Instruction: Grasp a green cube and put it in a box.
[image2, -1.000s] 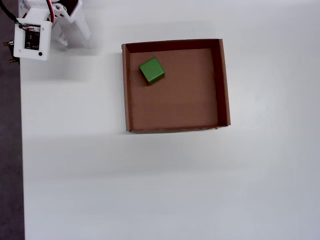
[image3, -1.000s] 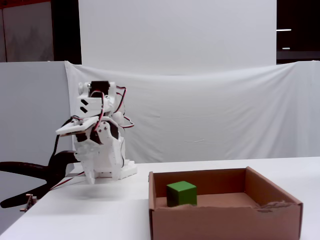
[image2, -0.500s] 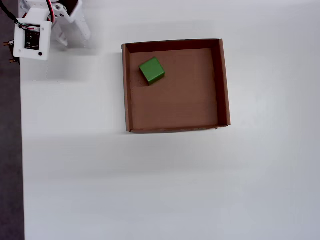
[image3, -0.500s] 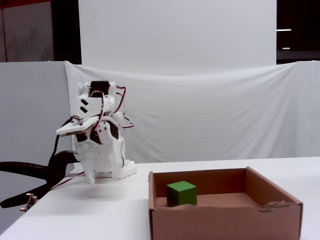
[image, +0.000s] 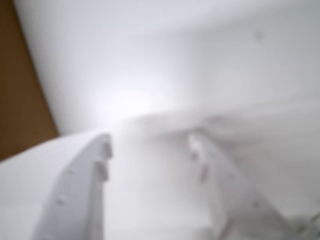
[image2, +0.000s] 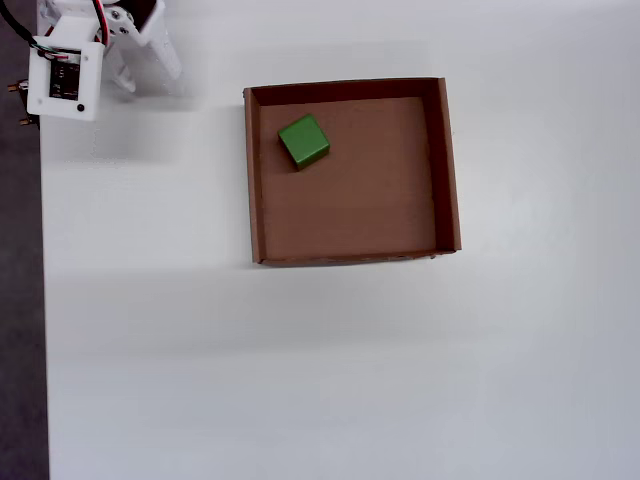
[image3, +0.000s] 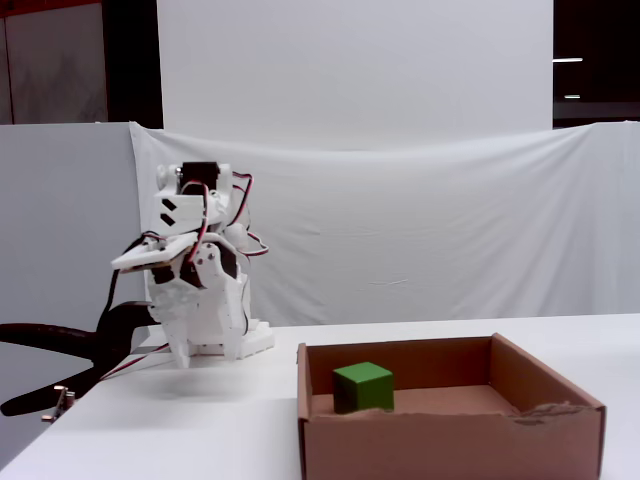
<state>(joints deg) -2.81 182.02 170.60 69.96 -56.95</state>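
Note:
The green cube (image2: 303, 141) lies on the floor of the brown cardboard box (image2: 448, 170), near its far-left corner in the overhead view. The fixed view shows the cube (image3: 363, 386) inside the box (image3: 450, 440) at its left side. My gripper (image2: 150, 82) is at the table's top-left corner, well left of the box, with the arm folded back over its base. In the blurred wrist view my gripper (image: 150, 145) has its two white fingers apart with nothing between them, over white table. In the fixed view the gripper (image3: 185, 358) points down.
The white table's left edge (image2: 42, 300) borders dark floor. The arm's base (image3: 215, 335) stands at the back left, with a black clamp (image3: 90, 350) beside it. A white cloth backdrop (image3: 420, 230) hangs behind. A brown strip (image: 20, 90) shows at the wrist view's left.

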